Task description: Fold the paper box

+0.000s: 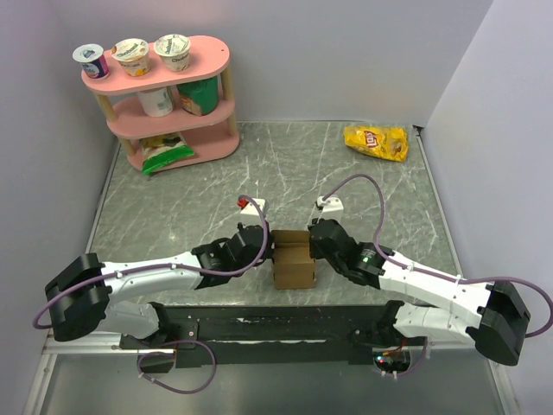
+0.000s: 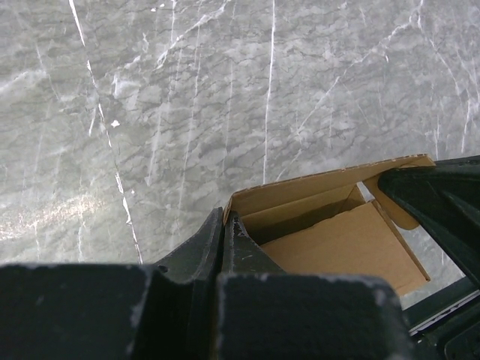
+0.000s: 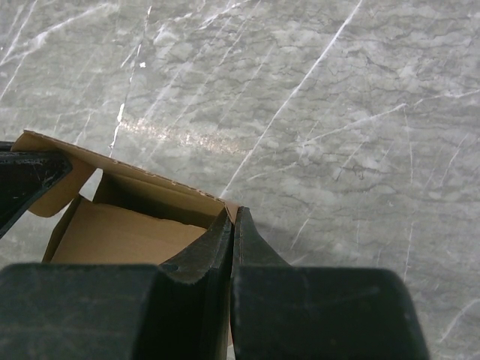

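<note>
Top view: I see box point(image 1: 293, 262) upright, top open, on table point(image 1: 259, 164) near front edge, between both arms. Left gripper point(image 2: 228, 225) jaws together, pinching left end of box's raised back flap. Right gripper point(image 3: 232, 221) jaws together, pinching right end of same flap.

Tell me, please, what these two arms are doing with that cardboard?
Both arms are folding the paper box near the front edge of the table. The left gripper is shut on the left end of its raised back flap and the right gripper on the right end. The box stands partly formed, its top open and flaps not yet closed.
</note>
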